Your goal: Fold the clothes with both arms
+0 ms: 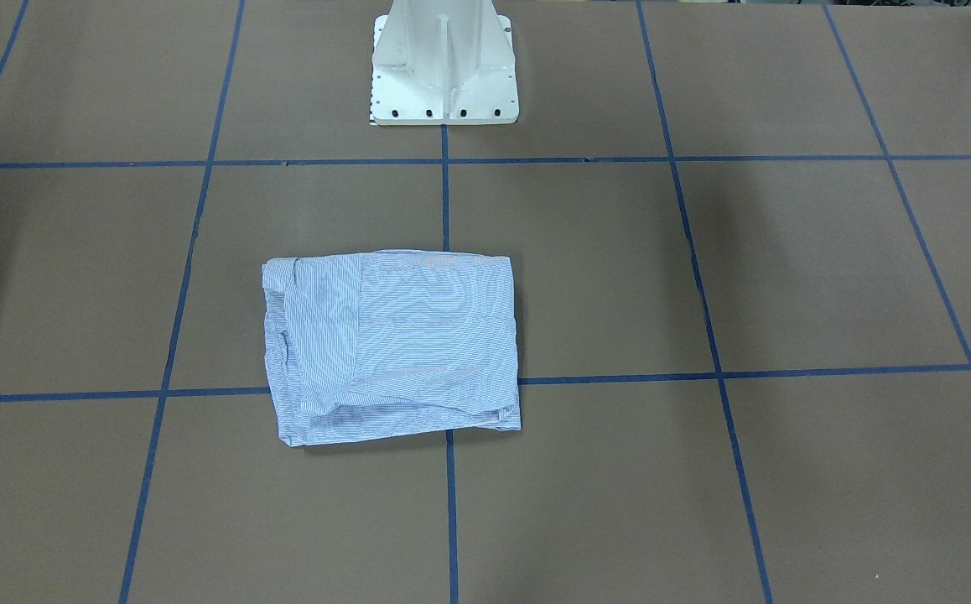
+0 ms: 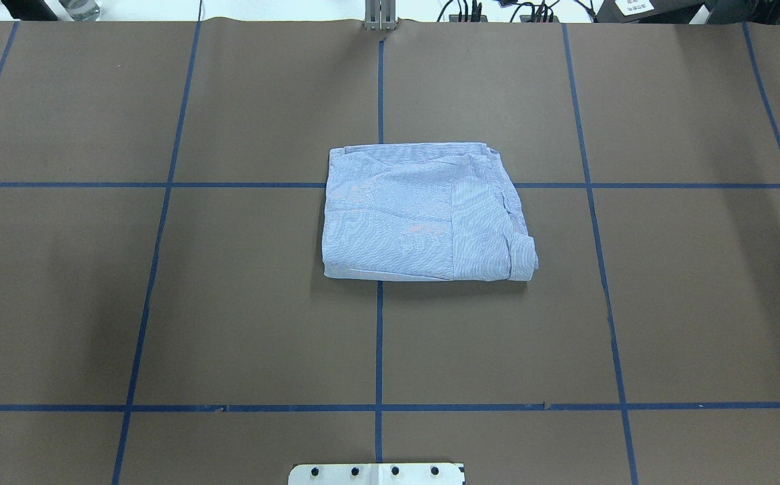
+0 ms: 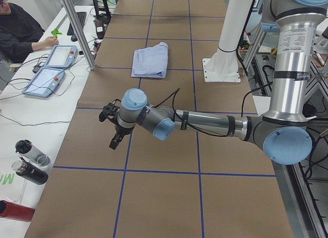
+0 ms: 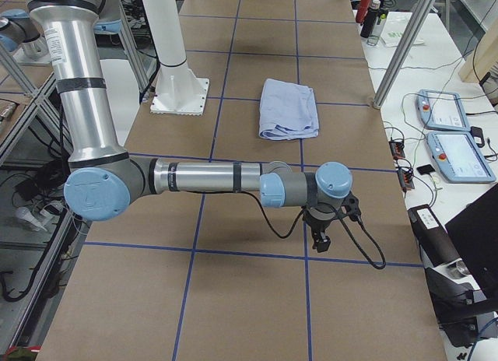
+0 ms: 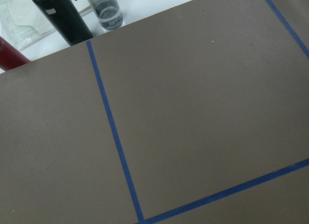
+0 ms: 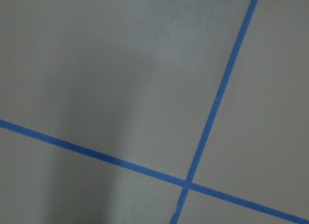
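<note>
The clothes are one light blue-and-white striped shirt (image 1: 393, 344), folded into a compact rectangle and lying flat near the table's middle (image 2: 424, 212), (image 3: 150, 61), (image 4: 289, 108). Neither arm touches it. My left gripper (image 3: 115, 140) hangs over the table's left end, far from the shirt, and shows only in the exterior left view, and it is open. My right gripper (image 4: 320, 240) hovers over the right end, seen only in the exterior right view, and it is open too. Both wrist views show only brown table with blue tape lines, besides some bottles in the left one.
The white pedestal base (image 1: 443, 67) stands behind the shirt. Bottles (image 5: 63, 16) stand past the table's left end. Teach pendants (image 3: 51, 68) and a metal post (image 3: 77, 27) line the far side, where a person (image 3: 20, 27) sits.
</note>
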You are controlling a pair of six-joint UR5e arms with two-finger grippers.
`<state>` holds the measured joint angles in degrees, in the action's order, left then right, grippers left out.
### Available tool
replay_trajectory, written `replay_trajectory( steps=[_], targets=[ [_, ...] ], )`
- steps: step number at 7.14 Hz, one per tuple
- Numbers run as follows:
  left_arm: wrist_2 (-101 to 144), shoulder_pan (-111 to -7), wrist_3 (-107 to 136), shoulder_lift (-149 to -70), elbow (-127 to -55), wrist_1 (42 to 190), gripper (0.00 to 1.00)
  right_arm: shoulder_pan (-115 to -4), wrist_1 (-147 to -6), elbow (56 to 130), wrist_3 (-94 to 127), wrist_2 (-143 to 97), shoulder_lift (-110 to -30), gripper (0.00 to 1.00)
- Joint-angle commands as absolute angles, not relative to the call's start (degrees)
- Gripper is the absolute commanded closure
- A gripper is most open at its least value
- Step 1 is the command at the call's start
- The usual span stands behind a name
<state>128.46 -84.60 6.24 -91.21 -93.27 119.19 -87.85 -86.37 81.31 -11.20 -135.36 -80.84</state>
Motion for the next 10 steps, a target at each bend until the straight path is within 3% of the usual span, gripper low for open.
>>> replay_trajectory(
  steps=[1,3,5,7,10],
  targets=[
    [128.06,-84.81,5.98,-86.68,-93.08,120.50,0.00,-90.43,-80.90,80.86,-11.34,-135.88,-87.50,0.00],
    [127.79,-84.81,6.24,-86.31,-93.08,119.28,0.00,-90.53,-75.86,80.85,-10.03,-135.96,-88.95,0.00],
    [127.62,-84.20,6.24,-91.02,-96.83,97.24,0.00,-90.53,-76.37,82.17,-3.38,-136.40,-88.42,0.00],
    [128.23,-84.46,4.85,-90.45,-101.41,87.22,0.00,-90.53,-76.73,83.49,4.79,-137.54,-88.42,0.00],
    [128.49,-86.90,-11.73,-89.12,-97.32,86.48,0.00,-89.65,-78.05,83.23,8.35,-141.59,-88.24,0.00]
  ],
)
